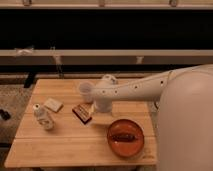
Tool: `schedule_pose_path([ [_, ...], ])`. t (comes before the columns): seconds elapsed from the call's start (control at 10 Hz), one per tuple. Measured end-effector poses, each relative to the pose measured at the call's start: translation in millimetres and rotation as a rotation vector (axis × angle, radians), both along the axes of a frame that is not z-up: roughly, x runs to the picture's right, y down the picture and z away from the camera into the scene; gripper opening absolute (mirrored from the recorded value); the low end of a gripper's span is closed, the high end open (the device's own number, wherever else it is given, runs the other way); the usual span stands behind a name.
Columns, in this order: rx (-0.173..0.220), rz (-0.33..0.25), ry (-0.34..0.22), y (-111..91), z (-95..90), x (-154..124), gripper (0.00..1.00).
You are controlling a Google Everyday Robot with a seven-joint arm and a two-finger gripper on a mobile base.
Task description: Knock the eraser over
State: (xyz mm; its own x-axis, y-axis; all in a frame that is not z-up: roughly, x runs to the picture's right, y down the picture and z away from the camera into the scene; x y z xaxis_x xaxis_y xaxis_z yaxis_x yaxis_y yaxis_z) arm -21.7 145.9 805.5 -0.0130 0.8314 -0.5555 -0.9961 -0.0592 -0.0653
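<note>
We see a robot test area, apparently indoors: a pale slatted wooden table (pixel 65 142) stands before dark horizontal wall panels (pixel 100 30). The white arm's gripper (pixel 98 111) hangs over the tabletop, beside the dark reddish-brown eraser (pixel 82 113).

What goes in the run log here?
end effector: beside eraser | eraser: lying on table | orange bowl: untouched
</note>
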Motion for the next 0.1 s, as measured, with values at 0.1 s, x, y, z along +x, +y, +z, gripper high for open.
schedule_pose_path([
  [0.1, 0.0, -0.001, -0.002, 0.1, -0.2, -1.7, 0.8],
])
